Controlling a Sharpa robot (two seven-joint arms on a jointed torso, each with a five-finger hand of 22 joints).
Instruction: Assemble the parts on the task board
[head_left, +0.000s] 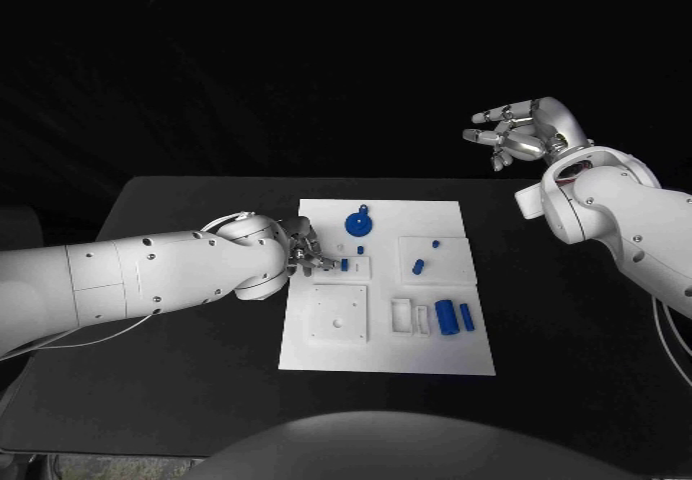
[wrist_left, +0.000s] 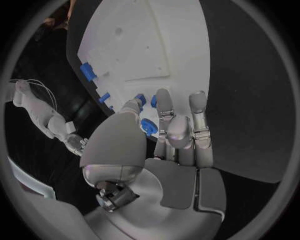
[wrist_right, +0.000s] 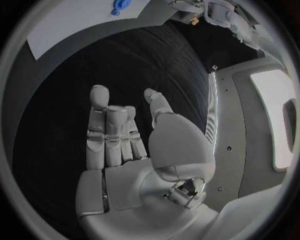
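Left hand (head_left: 306, 252): you are pinching a small blue part (wrist_left: 148, 126) at the task board's (head_left: 433, 355) left edge.
Right hand (head_left: 515, 128): you are holding it partly curled and empty, well beyond the board's far corner.
Advice: keep the part upright while seating it.

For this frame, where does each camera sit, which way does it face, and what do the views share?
Head view: on the robot's head, looking down at the task board; both white arms show.
Left wrist view: behind the left robot hand, facing the board and blue parts.
Right wrist view: behind the right robot hand, raised off the table.
Shared: every view shows the board; the blue round part also appears in the right wrist view.
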